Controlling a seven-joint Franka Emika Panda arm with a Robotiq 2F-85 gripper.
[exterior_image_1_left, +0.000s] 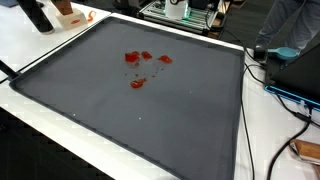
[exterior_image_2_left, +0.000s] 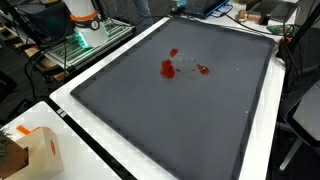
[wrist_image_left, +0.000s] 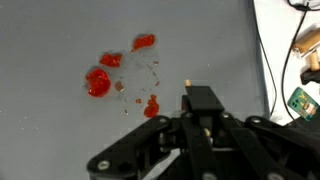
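I see a big gray mat (exterior_image_1_left: 180, 110) on a white table (exterior_image_1_left: 60, 132). Black wires (exterior_image_1_left: 272, 95) run along the table beside the mat, and a brown box (exterior_image_2_left: 40, 150) sits at one corner. Nothing stands between my claw and the red bits (wrist_image_left: 100, 80). They lie in a small bunch on the mat, seen in both exterior views. In the wrist view my claw (wrist_image_left: 201, 100) looks clenched and holds something with a small tan tip. The red bits lie to its upper left, and the smallest is well below the tip, not touching.
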